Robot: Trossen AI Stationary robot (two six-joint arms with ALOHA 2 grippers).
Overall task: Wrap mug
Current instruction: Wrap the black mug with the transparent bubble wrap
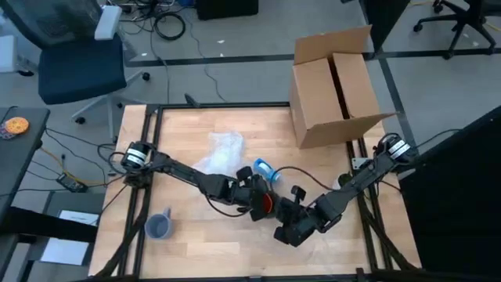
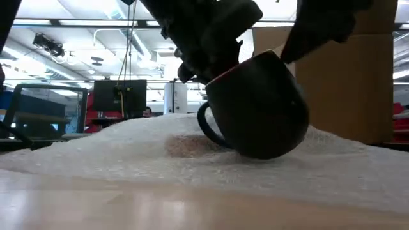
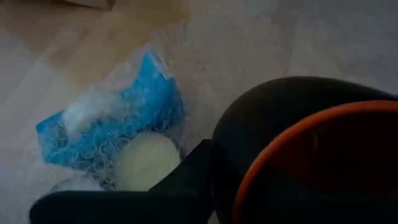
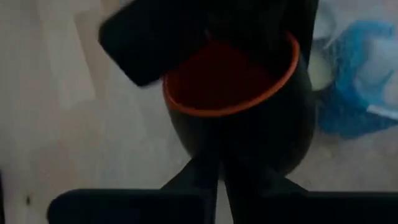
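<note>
Two arms: both reach to the table's middle and meet at the mug.
Mug: black mug with an orange-red inside, tilted, its handle to the left in the low view, its base resting on the bubble wrap.
Mug position: near-centre of the wooden table, just near of the blue wrapped item.
Left gripper: at the mug's rim; the left wrist view shows one dark finger against the mug's outer wall; clamped on the mug.
Right gripper: just right and near of the mug; its fingers appear close together below the mug, but grip cannot be told.
Blue wrapped item: blue and white, lying in clear wrap, just beside the mug.
Grey cup: near left, well apart.
Cardboard box: open, far right.
</note>
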